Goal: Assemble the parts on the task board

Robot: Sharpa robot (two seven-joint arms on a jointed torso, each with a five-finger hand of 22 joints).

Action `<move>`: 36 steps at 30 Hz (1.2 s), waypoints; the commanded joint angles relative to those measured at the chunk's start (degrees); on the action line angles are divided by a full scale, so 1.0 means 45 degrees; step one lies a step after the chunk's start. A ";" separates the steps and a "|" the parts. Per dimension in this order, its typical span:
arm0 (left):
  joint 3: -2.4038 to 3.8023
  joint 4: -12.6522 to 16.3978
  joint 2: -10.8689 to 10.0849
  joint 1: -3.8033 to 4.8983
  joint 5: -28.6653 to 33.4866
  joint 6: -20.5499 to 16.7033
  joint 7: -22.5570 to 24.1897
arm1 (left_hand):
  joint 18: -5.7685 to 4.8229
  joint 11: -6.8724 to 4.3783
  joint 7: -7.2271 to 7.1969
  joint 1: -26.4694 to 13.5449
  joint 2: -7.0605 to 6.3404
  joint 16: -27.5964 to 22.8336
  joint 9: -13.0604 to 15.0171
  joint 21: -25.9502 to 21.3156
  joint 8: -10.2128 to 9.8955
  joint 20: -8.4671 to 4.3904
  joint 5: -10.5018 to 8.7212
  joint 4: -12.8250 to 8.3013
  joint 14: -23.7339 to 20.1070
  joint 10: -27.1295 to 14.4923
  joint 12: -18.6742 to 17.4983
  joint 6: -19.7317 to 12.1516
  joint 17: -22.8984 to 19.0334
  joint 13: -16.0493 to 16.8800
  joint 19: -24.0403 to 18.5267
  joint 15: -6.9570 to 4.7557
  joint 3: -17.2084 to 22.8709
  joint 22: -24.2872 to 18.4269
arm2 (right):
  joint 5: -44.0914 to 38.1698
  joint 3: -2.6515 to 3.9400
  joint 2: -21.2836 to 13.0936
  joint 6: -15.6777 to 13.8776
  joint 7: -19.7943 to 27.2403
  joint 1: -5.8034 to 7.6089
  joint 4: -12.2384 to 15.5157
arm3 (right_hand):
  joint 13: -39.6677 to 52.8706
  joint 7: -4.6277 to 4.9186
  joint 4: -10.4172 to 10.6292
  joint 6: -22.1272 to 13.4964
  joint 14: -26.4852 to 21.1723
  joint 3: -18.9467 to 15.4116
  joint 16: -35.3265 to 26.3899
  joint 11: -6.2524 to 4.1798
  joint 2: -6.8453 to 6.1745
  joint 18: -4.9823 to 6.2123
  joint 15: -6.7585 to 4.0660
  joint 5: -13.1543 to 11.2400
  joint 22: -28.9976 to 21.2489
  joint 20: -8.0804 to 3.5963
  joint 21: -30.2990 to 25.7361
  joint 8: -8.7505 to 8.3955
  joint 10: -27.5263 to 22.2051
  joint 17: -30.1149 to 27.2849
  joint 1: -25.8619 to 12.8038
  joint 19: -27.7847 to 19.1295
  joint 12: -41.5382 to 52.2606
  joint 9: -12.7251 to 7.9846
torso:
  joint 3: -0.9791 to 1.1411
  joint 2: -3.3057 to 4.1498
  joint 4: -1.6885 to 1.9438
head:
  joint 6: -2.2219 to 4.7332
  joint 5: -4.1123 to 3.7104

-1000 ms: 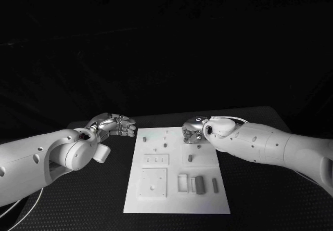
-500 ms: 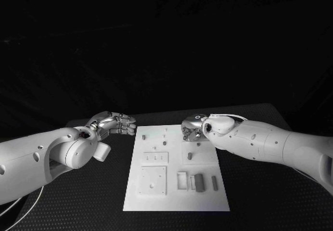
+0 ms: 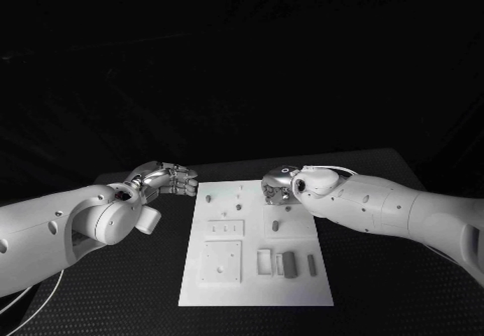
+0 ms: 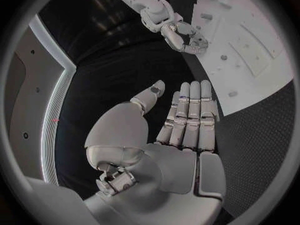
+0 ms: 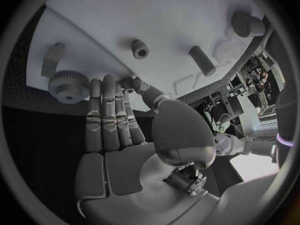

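Note:
The white task board [image 3: 257, 294] lies in the middle of the table. My right hand [image 3: 276, 187] hovers over its far right corner, fingers pointing down at it, with nothing in its grasp. In the right wrist view the fingers [image 5: 107, 110] stretch toward a grey toothed gear [image 5: 65, 82] on the board [image 5: 156, 15], with short pegs [image 5: 139, 48] beyond. My left hand [image 3: 168, 179] hangs just off the board's far left corner. Its fingers [image 4: 190, 115] are straight and its thumb is apart, holding nothing. Grey blocks [image 3: 289, 264] lie in the board's near right area.
Small pegs [image 3: 239, 207] stand in the far part of the board, and flat square plates [image 3: 223, 262] sit at its near left. Black table [image 3: 121, 294] surrounds the board on both sides. The left wrist view shows my right hand [image 4: 182, 35] at the board's [image 4: 262, 30] edge.
My right hand has crept slightly leftward over the board's far right corner. The left hand has edged a little toward the board. No part has moved.

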 commanded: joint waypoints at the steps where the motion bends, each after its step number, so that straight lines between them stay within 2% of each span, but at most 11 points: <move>1: 0.0010 0.0013 0.0028 0.0011 -0.0039 0.0144 0.0120 | 0.0050 0.0030 0.0009 -0.0092 0.0014 -0.0079 -0.0021 -0.0067 -0.0030 0.0004 0.0043 -0.0010 0.0075 0.0060 -0.0091 0.0098 0.0017 0.0012 0.0047 0.0026 -0.0046 0.0017 | -0.0319 -0.0088 0.0047 0.0725 -0.0057 -0.0156 -0.0016 | 0.0010 -0.0005 0.0014 0.0105 0.0110 0.0061 0.0074 0.0005 0.0027 0.0169 -0.0024 0.0044 0.0299 -0.0048 0.0068 -0.0051 0.0102 0.0037 -0.0104 0.0046 -0.0050 -0.0016 | 0.0009 0.0028 0.0324 | -0.0021 -0.0002; 6: 0.0010 -0.0007 0.0048 0.0011 -0.0039 0.0165 0.0111 | 0.0051 0.0030 0.0010 -0.0089 0.0017 -0.0085 -0.0026 -0.0068 -0.0033 0.0004 0.0043 -0.0014 0.0077 0.0060 -0.0095 0.0099 0.0022 0.0013 0.0047 0.0026 -0.0043 0.0019 | -0.0525 -0.0095 0.0069 0.0785 -0.0185 -0.0165 -0.0039 | 0.0066 -0.0109 -0.0012 0.0352 0.0170 0.0223 0.0141 -0.0085 0.0286 0.0169 -0.0102 0.0052 0.0300 -0.0103 0.0221 0.0000 0.0351 0.0146 0.0093 0.0065 0.0008 0.0010 | 0.0002 0.0045 0.0335 | -0.0057 0.0000; 8: 0.0010 -0.0007 0.0046 0.0011 -0.0039 0.0162 0.0110 | 0.0050 0.0030 0.0010 -0.0089 0.0017 -0.0087 -0.0027 -0.0069 -0.0034 0.0005 0.0043 -0.0015 0.0078 0.0059 -0.0096 0.0099 0.0024 0.0014 0.0047 0.0027 -0.0043 0.0019 | -0.0624 -0.0097 0.0072 0.0778 -0.0248 -0.0166 -0.0035 | 0.0123 -0.0134 0.0085 0.0527 0.0233 0.1317 0.0152 -0.0117 0.0072 0.0169 -0.0124 0.0083 0.0288 -0.0073 0.0358 -0.0062 0.0500 0.0225 0.0210 0.0127 -0.0011 -0.0027 | 0.0007 0.0048 0.0330 | -0.0064 0.0003; 12: 0.0010 -0.0009 0.0044 0.0011 -0.0039 0.0159 0.0111 | 0.0050 0.0030 0.0011 -0.0089 0.0018 -0.0092 -0.0031 -0.0071 -0.0037 0.0005 0.0043 -0.0018 0.0078 0.0060 -0.0099 0.0100 0.0028 0.0014 0.0046 0.0027 -0.0042 0.0020 | -0.0809 -0.0098 0.0074 0.0552 -0.0404 -0.0171 0.0003 | 0.0257 -0.0236 0.0006 0.0810 0.0399 0.1850 0.0294 -0.0231 0.0198 0.0169 -0.0231 0.0052 0.0314 -0.0175 0.0642 -0.0003 0.0799 0.0384 0.0193 0.0241 0.0068 0.0018 | 0.0007 0.0064 0.0332 | -0.0085 0.0025; 17: 0.0012 -0.0004 0.0046 0.0013 -0.0039 0.0137 0.0100 | 0.0050 0.0030 0.0011 -0.0089 0.0020 -0.0097 -0.0035 -0.0073 -0.0040 0.0006 0.0043 -0.0019 0.0080 0.0061 -0.0102 0.0100 0.0033 0.0016 0.0046 0.0027 -0.0040 0.0022 | -0.0844 -0.0098 0.0034 0.0105 -0.0553 -0.0172 0.0064 | 0.0541 -0.0417 -0.0014 0.1273 0.0595 0.2135 0.0927 -0.0460 0.0449 0.0169 -0.0450 0.0045 0.0330 -0.0419 0.1441 0.0143 0.1293 0.0799 0.0217 0.0542 0.0220 0.0154 | 0.0014 0.0072 0.0328 | -0.0096 0.0035; 24: 0.0012 -0.0012 0.0023 0.0013 -0.0039 0.0096 0.0071 | 0.0050 0.0031 0.0013 -0.0086 0.0023 -0.0105 -0.0041 -0.0076 -0.0045 0.0006 0.0043 -0.0023 0.0083 0.0062 -0.0106 0.0098 0.0041 0.0017 0.0046 0.0028 -0.0037 0.0024 | -0.0717 -0.0089 -0.0058 -0.0457 -0.0747 -0.0171 0.0272 | 0.0720 -0.0493 -0.0010 0.1461 0.0647 0.2278 0.1195 -0.0549 0.0428 0.0169 -0.0546 0.0041 0.0328 -0.0549 0.2037 0.0182 0.1498 0.0944 0.0145 0.0602 0.0238 0.0243 | 0.0014 0.0088 0.0330 | -0.0050 0.0049; 27: 0.0012 -0.0032 0.0027 0.0014 -0.0039 0.0063 0.0064 | 0.0051 0.0031 0.0014 -0.0083 0.0021 -0.0109 -0.0045 -0.0077 -0.0049 0.0006 0.0043 -0.0027 0.0084 0.0061 -0.0109 0.0096 0.0044 0.0018 0.0047 0.0028 -0.0036 0.0026 | -0.0599 -0.0077 -0.0108 -0.0724 -0.0900 -0.0166 0.0430 | 0.0771 -0.0518 -0.0011 0.1524 0.0652 0.2318 0.1240 -0.0576 0.0405 0.0169 -0.0569 0.0041 0.0324 -0.0572 0.2176 0.0200 0.1563 0.0963 0.0129 0.0589 0.0247 0.0272 | 0.0013 0.0091 0.0323 | 0.0023 0.0085; 29: 0.0012 -0.0026 0.0024 0.0014 -0.0039 0.0058 0.0057 | 0.0053 0.0031 0.0015 -0.0074 0.0024 -0.0115 -0.0050 -0.0079 -0.0053 0.0004 0.0044 -0.0034 0.0087 0.0062 -0.0112 0.0095 0.0051 0.0019 0.0047 0.0028 -0.0030 0.0028 | -0.0597 -0.0045 -0.0130 -0.0974 -0.1069 -0.0140 0.0551 | 0.0792 -0.0527 -0.0011 0.1547 0.0650 0.2334 0.1254 -0.0585 0.0390 0.0169 -0.0577 0.0041 0.0323 -0.0583 0.2236 0.0206 0.1587 0.0967 0.0122 0.0585 0.0249 0.0283 | 0.0012 0.0098 0.0319 | 0.0095 0.0091; 36: 0.0013 -0.0018 0.0019 0.0016 -0.0039 0.0010 0.0050 | 0.0054 0.0030 0.0016 -0.0053 0.0027 -0.0128 -0.0060 -0.0082 -0.0060 0.0004 0.0045 -0.0047 0.0092 0.0064 -0.0119 0.0096 0.0063 0.0022 0.0048 0.0028 -0.0018 0.0033 | -0.0601 0.0057 0.0149 -0.1815 -0.1402 0.0043 0.0546 | 0.0850 -0.0554 -0.0013 0.1609 0.0672 0.2379 0.1300 -0.0610 0.0331 0.0169 -0.0598 0.0041 0.0320 -0.0611 0.2403 0.0219 0.1653 0.0978 0.0119 0.0571 0.0252 0.0315 | 0.0025 0.0114 0.0333 | 0.0174 0.0089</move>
